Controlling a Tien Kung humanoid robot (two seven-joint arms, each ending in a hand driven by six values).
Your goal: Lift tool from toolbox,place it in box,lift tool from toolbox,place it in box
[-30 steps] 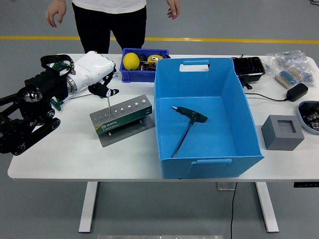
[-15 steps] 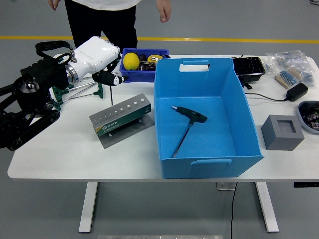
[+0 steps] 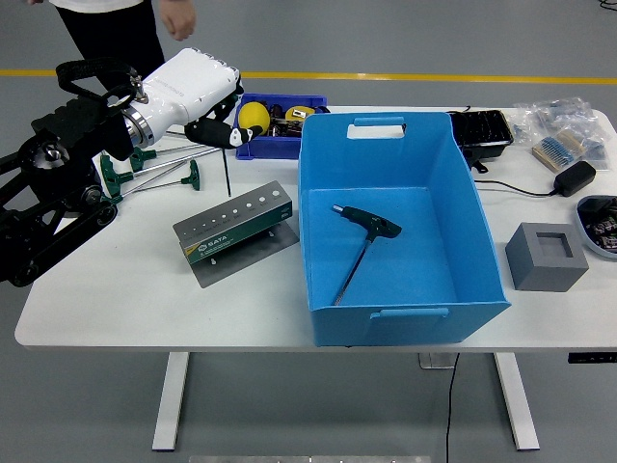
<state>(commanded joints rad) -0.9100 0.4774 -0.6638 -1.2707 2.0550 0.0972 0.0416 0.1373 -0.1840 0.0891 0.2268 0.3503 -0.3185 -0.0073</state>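
Observation:
My left hand (image 3: 222, 133) is shut on the handle of a T-handle hex key; its thin shaft (image 3: 228, 172) hangs straight down, its tip just above the grey SATA tool holder (image 3: 236, 231). The holder lies slanted on the table, left of the big blue box (image 3: 477, 241). Another green T-handle key (image 3: 364, 237) lies on the box floor. Several more green-handled keys (image 3: 159, 174) lie on the table behind the holder, under my left arm. My right hand is out of view.
A small blue bin (image 3: 262, 147) with a yellow ball (image 3: 254, 117) stands behind the holder. A grey foam block (image 3: 546, 256), a black tray (image 3: 479, 130), a charger (image 3: 576, 177) and plastic bags sit right of the box. A person's hand (image 3: 178, 17) shows at the top left.
My left hand has risen and moved right, drawing the key's shaft up out of the holder. The person at the far side has walked left.

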